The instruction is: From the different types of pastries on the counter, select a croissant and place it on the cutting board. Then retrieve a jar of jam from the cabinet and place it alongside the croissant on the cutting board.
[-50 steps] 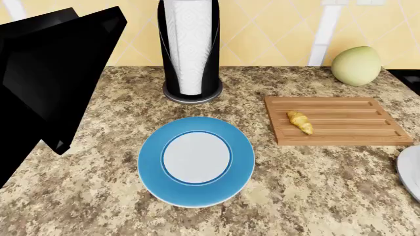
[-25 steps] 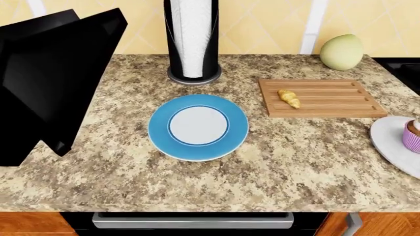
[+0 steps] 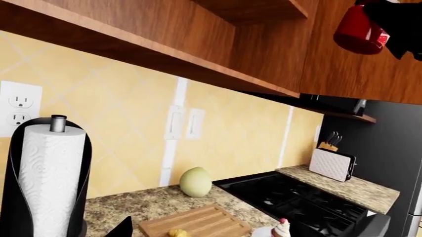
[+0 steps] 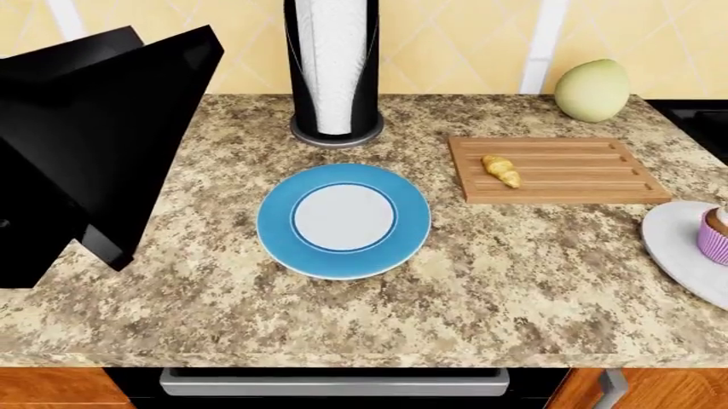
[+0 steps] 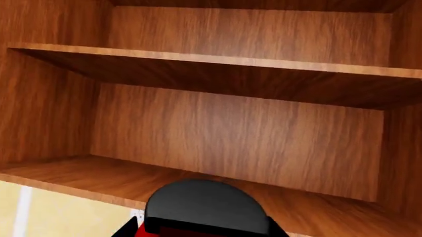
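Note:
The golden croissant point(image 4: 500, 170) lies on the left part of the wooden cutting board point(image 4: 580, 175), on the granite counter point(image 4: 478, 281). Both also show in the left wrist view: croissant point(image 3: 176, 232), board point(image 3: 207, 222). The jar of jam point(image 5: 204, 210), red with a black lid, sits between the black fingers of my right gripper point(image 5: 204, 231), which is shut on it in front of the open cabinet's shelves point(image 5: 218, 61). In the left wrist view the jar point(image 3: 358, 33) hangs high by the cabinet. One left fingertip point(image 3: 123, 228) shows far off-centre, nothing held. My left arm point(image 4: 91, 145) looms at left.
A blue plate point(image 4: 273, 226) lies mid-counter, with a paper towel holder point(image 4: 333, 68) behind it and a pale green fruit point(image 4: 592, 89) at the back right. A white plate point(image 4: 677, 247) carries a purple-wrapped cupcake point(image 4: 715, 234). A black stove point(image 3: 290, 197) adjoins the counter.
The head view drew back over the first half second, bringing the counter's front edge and the cupcake plate into sight. Since then only my left arm has shifted slightly.

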Controlling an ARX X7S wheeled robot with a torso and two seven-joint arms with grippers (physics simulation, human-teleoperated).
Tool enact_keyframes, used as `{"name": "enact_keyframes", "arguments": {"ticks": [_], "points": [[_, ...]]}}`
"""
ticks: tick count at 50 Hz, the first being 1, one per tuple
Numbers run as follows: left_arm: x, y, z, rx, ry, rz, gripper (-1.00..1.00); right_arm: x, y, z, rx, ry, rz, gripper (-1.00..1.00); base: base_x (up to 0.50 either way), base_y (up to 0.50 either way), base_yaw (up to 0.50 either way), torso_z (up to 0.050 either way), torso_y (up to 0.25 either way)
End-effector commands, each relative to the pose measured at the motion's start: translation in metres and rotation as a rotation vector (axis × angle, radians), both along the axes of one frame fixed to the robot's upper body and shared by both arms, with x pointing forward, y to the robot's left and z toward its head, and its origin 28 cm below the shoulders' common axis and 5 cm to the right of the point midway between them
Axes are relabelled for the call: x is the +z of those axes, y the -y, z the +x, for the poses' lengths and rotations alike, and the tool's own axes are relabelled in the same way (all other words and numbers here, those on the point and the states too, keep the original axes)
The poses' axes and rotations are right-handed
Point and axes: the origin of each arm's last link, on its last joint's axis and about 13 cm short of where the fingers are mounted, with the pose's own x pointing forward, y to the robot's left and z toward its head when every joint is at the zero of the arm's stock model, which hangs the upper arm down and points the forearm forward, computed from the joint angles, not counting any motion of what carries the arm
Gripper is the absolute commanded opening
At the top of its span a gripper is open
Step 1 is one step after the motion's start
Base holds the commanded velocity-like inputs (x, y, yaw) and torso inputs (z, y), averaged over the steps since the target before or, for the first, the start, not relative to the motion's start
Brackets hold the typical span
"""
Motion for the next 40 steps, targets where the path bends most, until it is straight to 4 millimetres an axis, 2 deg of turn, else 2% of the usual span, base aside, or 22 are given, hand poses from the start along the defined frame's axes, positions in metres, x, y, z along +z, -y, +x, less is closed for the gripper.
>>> {"name": "enact_keyframes", "arguments": {"ticks": [1, 4, 8, 11, 12, 15, 18, 26, 40], "points": [[-0.003, 0.0, 0.0, 0.018, 0.011, 0.006, 1.0, -0.026, 0.017, 0.013, 0.061, -0.028, -0.024, -1.0, 0.0, 0.0, 0.0, 0.0, 0.0], [-0.004, 0.0, 0.0, 0.025, 0.011, 0.014, 1.0, -0.048, 0.034, 0.025, 0.061, -0.064, -0.006, -1.0, 0.0, 0.0, 0.0, 0.0, 0.0], [-0.005, 0.001, 0.0, 0.025, 0.009, 0.018, 1.0, -0.096, 0.045, 0.049, 0.091, -0.112, 0.011, -1.0, 0.0, 0.0, 0.0, 0.0, 0.0], [-0.005, 0.002, 0.0, 0.025, 0.006, 0.02, 1.0, -0.132, 0.05, 0.058, 0.105, -0.137, 0.006, -1.0, 0.0, 0.0, 0.0, 0.0, 0.0], [-0.005, 0.002, 0.0, 0.025, 0.006, 0.02, 1.0, -0.149, 0.05, 0.061, 0.111, -0.153, 0.002, -1.0, 0.0, 0.0, 0.0, 0.0, 0.0], [-0.006, 0.003, 0.0, 0.026, 0.003, 0.019, 1.0, -0.198, 0.045, 0.063, 0.127, -0.189, -0.009, -1.0, 0.0, 0.0, 0.0, 0.0, 0.0], [-0.007, 0.003, 0.001, 0.024, -0.001, 0.019, 1.0, -0.23, 0.043, 0.058, 0.142, -0.216, -0.013, -1.0, 0.0, 0.0, 0.0, 0.0, 0.0], [-0.009, 0.003, 0.004, 0.026, -0.006, 0.019, 1.0, -0.278, 0.023, 0.05, 0.174, -0.286, -0.033, -1.0, 0.0, 0.0, 0.0, 0.0, 0.0], [-0.016, 0.001, 0.011, 0.069, -0.008, 0.04, 1.0, -0.32, -0.005, 0.044, 0.206, -0.411, -0.022, -1.0, 0.0, 0.0, 0.0, 0.0, 0.0]]}}
